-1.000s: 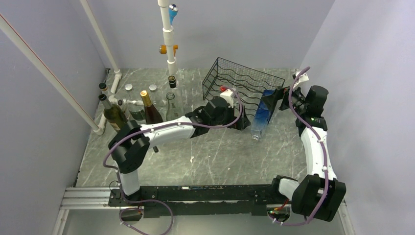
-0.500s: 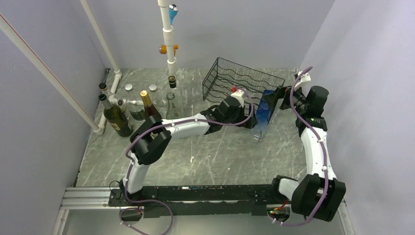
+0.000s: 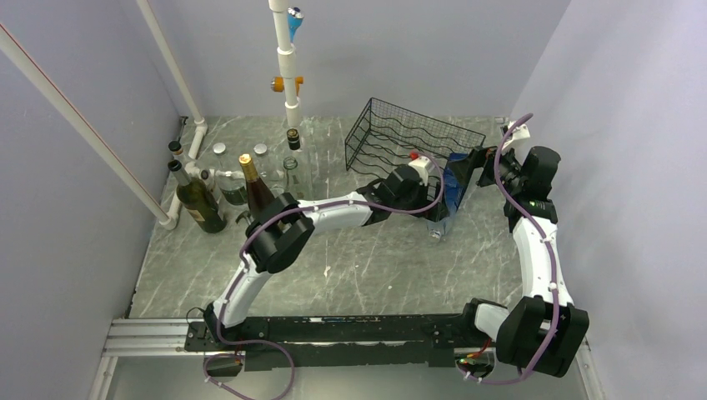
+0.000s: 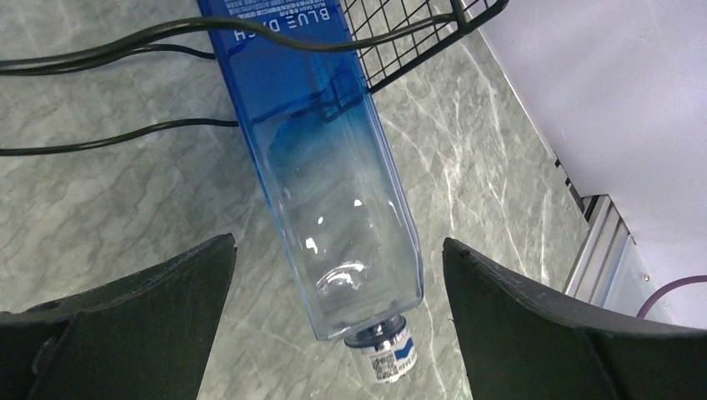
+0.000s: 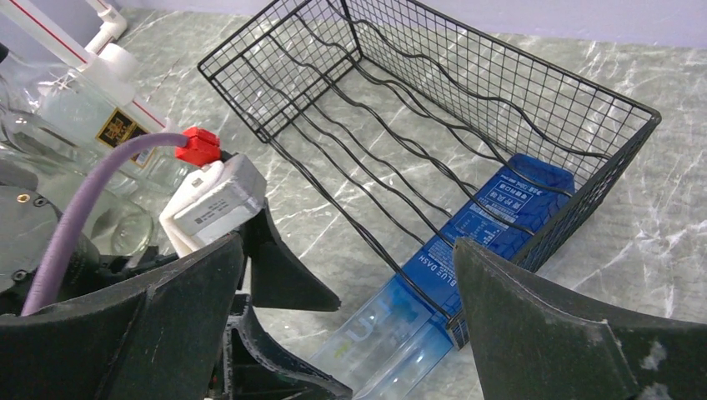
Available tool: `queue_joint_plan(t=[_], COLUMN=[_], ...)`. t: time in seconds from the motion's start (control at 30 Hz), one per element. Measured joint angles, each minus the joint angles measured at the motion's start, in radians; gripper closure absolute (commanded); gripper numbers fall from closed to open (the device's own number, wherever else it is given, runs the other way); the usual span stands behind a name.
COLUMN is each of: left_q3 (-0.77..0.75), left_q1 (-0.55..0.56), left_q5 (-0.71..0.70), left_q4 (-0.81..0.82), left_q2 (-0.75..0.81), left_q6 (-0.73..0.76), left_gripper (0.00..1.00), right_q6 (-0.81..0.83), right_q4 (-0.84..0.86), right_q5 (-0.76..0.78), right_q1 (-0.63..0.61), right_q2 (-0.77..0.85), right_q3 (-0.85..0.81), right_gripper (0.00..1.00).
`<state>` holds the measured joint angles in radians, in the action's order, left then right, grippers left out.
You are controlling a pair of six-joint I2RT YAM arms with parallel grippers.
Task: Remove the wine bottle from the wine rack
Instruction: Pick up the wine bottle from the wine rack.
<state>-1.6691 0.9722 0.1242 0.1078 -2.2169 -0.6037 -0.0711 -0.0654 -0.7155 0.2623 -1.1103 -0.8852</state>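
Observation:
The black wire wine rack (image 3: 408, 137) stands at the back right. A blue and clear square bottle (image 3: 448, 193) lies in its right end, neck sticking out toward the front. In the left wrist view the bottle (image 4: 325, 167) with its capped neck (image 4: 388, 357) lies between the spread fingers of my left gripper (image 4: 338, 243), which is open and not touching it. My right gripper (image 5: 348, 246) is open and empty at the rack's right end (image 5: 433, 92), above the bottle (image 5: 488, 221). The left gripper (image 5: 283, 271) shows there beside the bottle.
Several glass bottles (image 3: 242, 187) stand at the back left by a white pipe frame (image 3: 288, 58). Pale lavender walls close in the left, back and right sides. The marble table top (image 3: 350, 267) stretches in front of the rack.
My left arm has reached further right, bringing its open gripper from the rack's front to around the bottle's clear end. The right arm and the bottle have not moved.

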Motion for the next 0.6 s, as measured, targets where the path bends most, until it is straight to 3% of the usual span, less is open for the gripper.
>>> queue_joint_plan(t=[0.6], left_q3=[-0.173], left_q1=[0.000], left_q5=[0.043], left_q4=[-0.007], left_q2=[-0.167], left_q6=[-0.057], left_gripper=[0.03], right_q6=[0.000], right_q4=[0.007], right_q5=[-0.003], right_q1=[0.001], right_q2=[0.001], right_q3=[0.006], right_gripper=[0.00])
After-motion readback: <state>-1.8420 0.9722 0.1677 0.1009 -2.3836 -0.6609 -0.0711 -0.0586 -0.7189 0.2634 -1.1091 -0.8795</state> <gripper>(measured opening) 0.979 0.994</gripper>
